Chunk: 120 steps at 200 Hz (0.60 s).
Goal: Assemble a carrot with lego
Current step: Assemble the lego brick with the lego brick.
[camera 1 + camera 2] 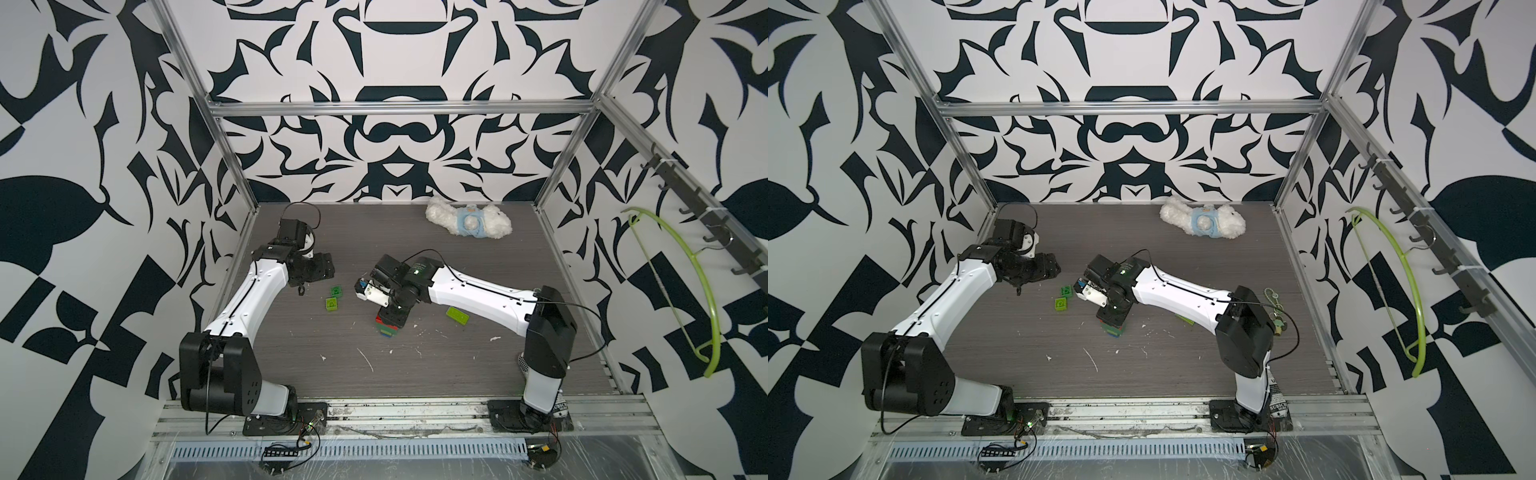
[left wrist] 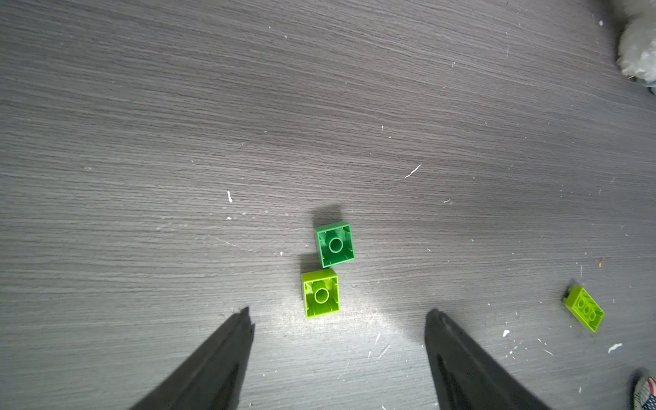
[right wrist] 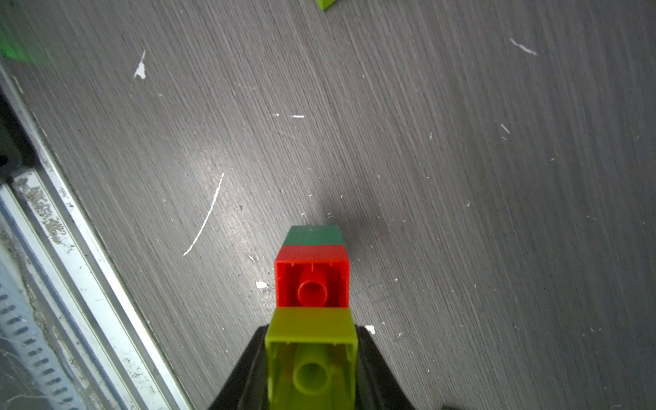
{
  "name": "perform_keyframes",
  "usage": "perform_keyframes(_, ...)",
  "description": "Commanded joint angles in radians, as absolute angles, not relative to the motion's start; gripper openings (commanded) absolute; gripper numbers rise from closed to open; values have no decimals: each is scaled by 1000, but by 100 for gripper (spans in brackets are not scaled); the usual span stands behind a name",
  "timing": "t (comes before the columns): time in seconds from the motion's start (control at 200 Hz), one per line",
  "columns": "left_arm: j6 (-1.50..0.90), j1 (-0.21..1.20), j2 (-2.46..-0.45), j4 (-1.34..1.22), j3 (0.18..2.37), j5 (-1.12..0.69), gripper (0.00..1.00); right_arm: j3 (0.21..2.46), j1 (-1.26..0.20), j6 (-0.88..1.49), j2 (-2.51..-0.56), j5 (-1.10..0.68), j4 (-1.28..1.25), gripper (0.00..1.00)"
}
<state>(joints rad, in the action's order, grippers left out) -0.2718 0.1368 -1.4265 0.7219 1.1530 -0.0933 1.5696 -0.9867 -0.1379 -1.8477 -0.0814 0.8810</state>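
Observation:
The partly built carrot (image 1: 385,327) stands mid-table as a short stack, with red over dark green over lime and blue in both top views (image 1: 1113,329). My right gripper (image 3: 312,330) is shut on a lime square brick (image 3: 311,358), hollow side toward the camera, right against the stack's red brick (image 3: 311,280), with the dark green brick (image 3: 314,236) beyond it. Whether the lime brick is seated I cannot tell. My left gripper (image 2: 340,312) hangs open and empty just short of a lime square brick (image 2: 320,294) and a green square brick (image 2: 334,244), both hollow side up.
A lime oblong brick (image 1: 457,315) lies right of the stack, under the right arm. A white plush toy (image 1: 467,222) lies at the back. A green hanger (image 1: 702,274) hangs on the right wall. A keychain (image 1: 1276,311) lies by the right arm's elbow.

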Motion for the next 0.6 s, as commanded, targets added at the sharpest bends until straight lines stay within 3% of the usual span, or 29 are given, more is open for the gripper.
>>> perform_keyframes(0.0, -262, 133, -1404, 723, 1139, -102, 84, 1598, -1004, -90, -1862, -57, 925, 30)
perform_keyframes(0.595, -267, 133, -1401, 724, 1135, -110, 84, 1636, -1023, 17, -1839, -35, 940, 32)
